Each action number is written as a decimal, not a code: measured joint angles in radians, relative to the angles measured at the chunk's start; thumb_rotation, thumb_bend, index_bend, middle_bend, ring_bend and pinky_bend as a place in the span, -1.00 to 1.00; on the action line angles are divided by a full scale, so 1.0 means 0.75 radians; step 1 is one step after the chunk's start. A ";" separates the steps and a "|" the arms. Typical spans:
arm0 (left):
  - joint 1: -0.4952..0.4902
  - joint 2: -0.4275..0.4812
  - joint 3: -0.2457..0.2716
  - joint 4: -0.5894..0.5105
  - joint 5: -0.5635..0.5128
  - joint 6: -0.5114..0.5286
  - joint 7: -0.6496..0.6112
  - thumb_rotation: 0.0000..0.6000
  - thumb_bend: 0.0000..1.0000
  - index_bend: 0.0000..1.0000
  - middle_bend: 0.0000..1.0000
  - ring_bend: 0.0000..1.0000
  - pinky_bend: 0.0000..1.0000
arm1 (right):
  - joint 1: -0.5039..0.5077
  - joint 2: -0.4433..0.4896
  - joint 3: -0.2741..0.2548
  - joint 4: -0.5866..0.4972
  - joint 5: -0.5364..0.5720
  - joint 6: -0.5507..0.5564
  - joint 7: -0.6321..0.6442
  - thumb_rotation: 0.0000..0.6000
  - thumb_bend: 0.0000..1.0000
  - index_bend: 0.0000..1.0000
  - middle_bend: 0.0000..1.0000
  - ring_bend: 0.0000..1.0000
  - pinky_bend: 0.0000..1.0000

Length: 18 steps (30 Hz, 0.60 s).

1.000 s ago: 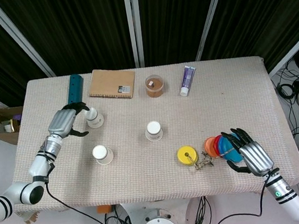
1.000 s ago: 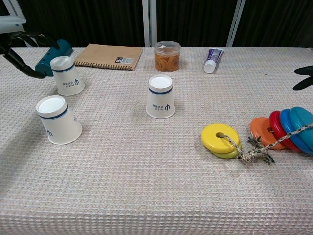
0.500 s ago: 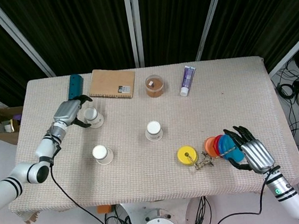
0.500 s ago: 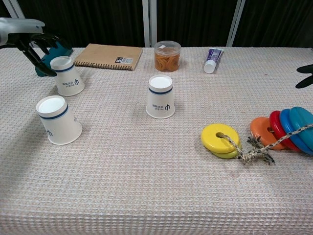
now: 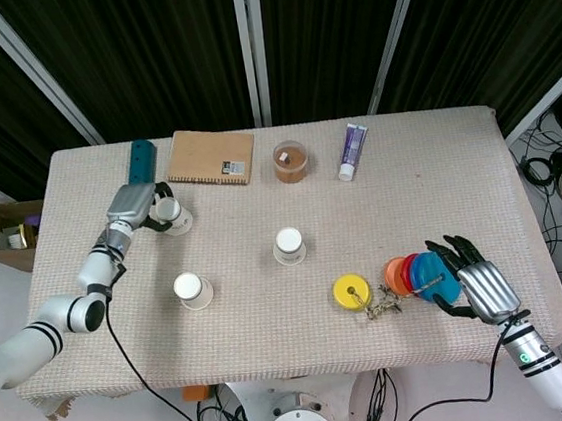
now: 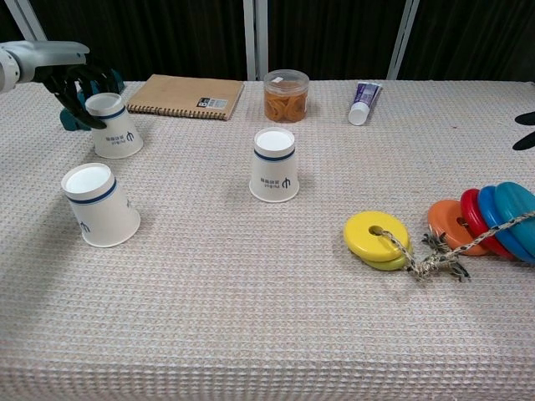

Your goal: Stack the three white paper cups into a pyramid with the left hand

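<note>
Three white paper cups stand upside down on the table. The far-left cup [image 5: 171, 214] [image 6: 113, 127] has my left hand [image 5: 137, 206] [image 6: 69, 77] around its upper part, with dark fingers [image 6: 84, 93] curled at its far and left sides. The cup's base stays on the cloth. A second cup [image 5: 193, 290] [image 6: 99, 205] stands nearer the front left. The third cup [image 5: 289, 246] [image 6: 274, 165] stands in the middle. My right hand [image 5: 473, 287] [image 6: 526, 130] rests open at the right, beside the coloured discs, holding nothing.
A string of coloured discs [image 5: 417, 277] [image 6: 485, 215] and a yellow disc [image 5: 351, 292] [image 6: 377, 240] lie front right. Along the back are a teal block [image 5: 139, 162], a notebook [image 5: 211, 157] [image 6: 185, 96], a jar [image 5: 290, 161] [image 6: 286, 96] and a tube [image 5: 351, 151] [image 6: 363, 102].
My left hand has moved in from the left and wrapped its fingers round the far-left cup, which shifted slightly. The right hand drew back a little toward the table's right edge.
</note>
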 measured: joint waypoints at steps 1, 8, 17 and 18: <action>0.003 0.006 0.000 -0.017 0.003 0.007 -0.003 1.00 -0.48 0.05 -0.02 -0.09 0.04 | -0.001 0.003 0.002 -0.001 -0.002 0.007 0.002 1.00 -0.42 -0.87 -0.63 -1.00 -0.87; 0.043 0.116 0.011 -0.296 0.085 0.101 -0.017 1.00 -0.48 0.05 -0.05 -0.09 0.04 | -0.005 0.078 0.015 -0.055 -0.042 0.072 0.014 1.00 -0.42 -0.87 -0.63 -1.00 -0.87; 0.063 0.177 0.050 -0.629 0.245 0.241 0.042 1.00 -0.48 0.04 -0.12 -0.15 0.02 | -0.017 0.188 0.007 -0.145 -0.105 0.134 0.047 1.00 -0.42 -0.87 -0.63 -1.00 -0.87; 0.059 0.165 0.050 -0.631 0.244 0.243 0.055 1.00 -0.48 0.04 -0.12 -0.16 0.01 | -0.019 0.187 0.004 -0.143 -0.105 0.134 0.052 1.00 -0.42 -0.87 -0.63 -1.00 -0.87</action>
